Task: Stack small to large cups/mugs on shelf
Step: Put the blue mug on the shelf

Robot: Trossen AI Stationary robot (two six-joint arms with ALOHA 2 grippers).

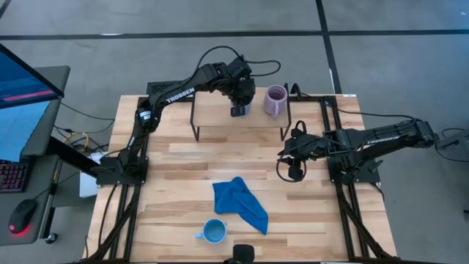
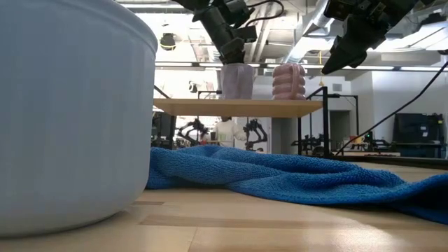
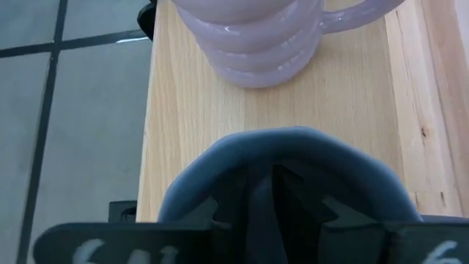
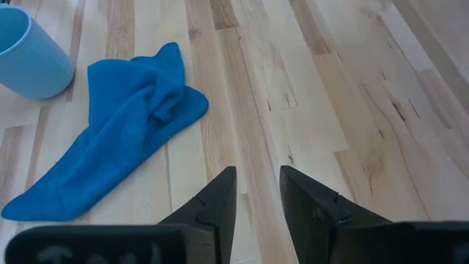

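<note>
The grey-blue mug (image 3: pixel 293 143) stands upright on the shelf (image 1: pixel 220 121), its base on the plank in the low view (image 2: pixel 238 82). The pale purple ribbed mug (image 1: pixel 275 101) stands on the plank just to its right, as seen from above. My left gripper (image 1: pixel 239 103) is over the grey-blue mug, shut on it. The bright light blue mug (image 1: pixel 213 232) stands on the tabletop near its near edge. My right gripper (image 1: pixel 295 172) hangs open and empty above the tabletop, right of the shelf's right legs. My left gripper comes at the grey-blue mug's mouth from above, slanting down. Its fingers (image 3: pixel 293 202) stand close together inside the rim (image 3: pixel 220 158). The gripper body hides which part of the wall they have. The mug stands upright on the shelf.
A blue cloth (image 1: pixel 242 205) lies crumpled on the tabletop between the shelf and the light blue mug. The shelf's thin black legs (image 1: pixel 193 125) stand on the tabletop's far half. A desk with a monitor (image 1: pixel 22 88) stands off the table's left.
</note>
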